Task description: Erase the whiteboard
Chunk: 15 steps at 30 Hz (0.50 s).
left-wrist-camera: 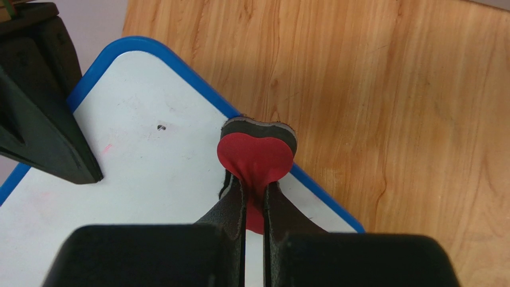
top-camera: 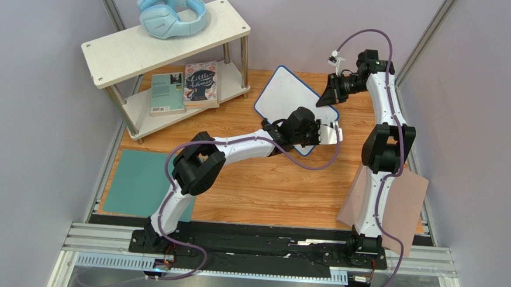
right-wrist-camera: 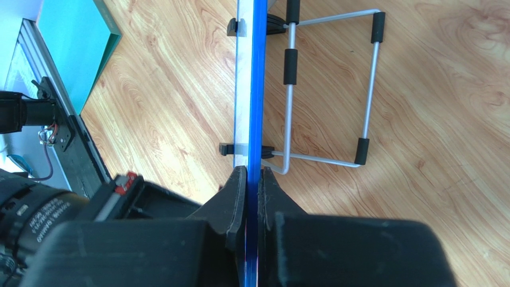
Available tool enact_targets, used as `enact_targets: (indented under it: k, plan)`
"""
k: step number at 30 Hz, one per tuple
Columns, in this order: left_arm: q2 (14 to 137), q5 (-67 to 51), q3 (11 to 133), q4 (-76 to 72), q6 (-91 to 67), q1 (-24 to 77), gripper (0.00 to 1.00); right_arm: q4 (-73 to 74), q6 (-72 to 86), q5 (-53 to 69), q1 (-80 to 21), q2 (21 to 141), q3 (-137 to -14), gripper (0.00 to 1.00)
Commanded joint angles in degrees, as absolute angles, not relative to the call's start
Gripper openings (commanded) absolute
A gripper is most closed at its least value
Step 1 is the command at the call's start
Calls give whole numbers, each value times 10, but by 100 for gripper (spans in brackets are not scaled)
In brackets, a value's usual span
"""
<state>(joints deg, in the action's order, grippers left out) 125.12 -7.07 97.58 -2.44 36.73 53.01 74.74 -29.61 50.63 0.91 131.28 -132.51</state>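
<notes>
Left end effector (left-wrist-camera: 254, 186), clamped on a red heart-shaped eraser (left-wrist-camera: 256, 156), held it against the blue rim of the whiteboard (top-camera: 282, 94), which stood on a wire stand (right-wrist-camera: 328, 89) on the bench (top-camera: 269, 190) while the right end effector (right-wrist-camera: 252, 173) pinched its edge, presumably steadying it for wiping.

Blue headphones (top-camera: 171, 13) atop shelf (top-camera: 121, 52); books (top-camera: 201, 83) below (lower tier).

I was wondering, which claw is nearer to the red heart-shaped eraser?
Left. The left claw is shut on the eraser itself; the right claw is clamped on the rim of the whiteboard, apart from the eraser.
</notes>
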Motion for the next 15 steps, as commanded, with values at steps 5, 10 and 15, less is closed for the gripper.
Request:
enact_targets:
  k: [5, 10, 15]
  plan:
    - [1189, -55, 944, -48, 359, 527, 0, 845, -359, 455, -23, 1357, -1321, 0]
    - [1097, 28, 854, -90, 335, 505, 0, 855, -366, 435, -23, 1365, -1329, 0]
    - [1025, 126, 781, -111, 317, 476, 0, 855, -365, 432, -23, 1361, -1325, 0]
